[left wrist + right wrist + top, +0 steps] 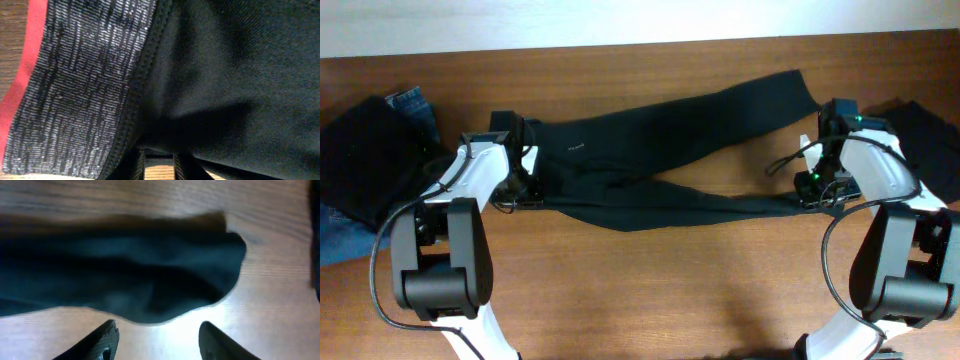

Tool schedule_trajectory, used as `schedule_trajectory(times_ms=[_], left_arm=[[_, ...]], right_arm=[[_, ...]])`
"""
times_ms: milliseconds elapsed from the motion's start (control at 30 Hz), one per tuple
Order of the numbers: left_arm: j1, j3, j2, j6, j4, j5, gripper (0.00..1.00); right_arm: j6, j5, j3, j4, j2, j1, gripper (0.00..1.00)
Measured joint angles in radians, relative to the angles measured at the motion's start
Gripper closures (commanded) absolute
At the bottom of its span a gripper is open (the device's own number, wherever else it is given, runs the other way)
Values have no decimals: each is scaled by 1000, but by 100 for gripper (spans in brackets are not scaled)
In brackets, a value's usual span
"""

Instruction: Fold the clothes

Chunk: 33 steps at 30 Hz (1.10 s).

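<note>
The black trousers (660, 130) lie spread across the wooden table, waist at the left and both legs running right. One leg ends at the upper right and the other at the lower right. My left gripper (525, 190) is at the waist. In the left wrist view its fingers (160, 167) are close together, their tips buried in the black cloth (225, 75) beside the grey waistband (80, 90) and its red trim (30, 60). My right gripper (820, 195) hangs open and empty (157, 335) just short of the lower leg's end (150, 280).
At the far left lie a black garment (370, 160) and blue denim jeans (410, 102). Another dark cloth (930, 140) lies at the right edge, close to my right arm. Bare wooden tabletop (670, 290) runs along the front.
</note>
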Motion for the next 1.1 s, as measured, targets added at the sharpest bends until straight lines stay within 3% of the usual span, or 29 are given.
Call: schedule_trajectory(times_ms=[400, 600, 1100], left_arm=[[0, 0, 0, 0, 0, 0, 80], [0, 0, 0, 0, 0, 0, 80], [0, 0, 0, 0, 0, 0, 80]], right_arm=[[-76, -4, -37, 68, 0, 0, 38], [-108, -5, -37, 40, 0, 1, 45], [-179, -8, -37, 43, 2, 1, 44]])
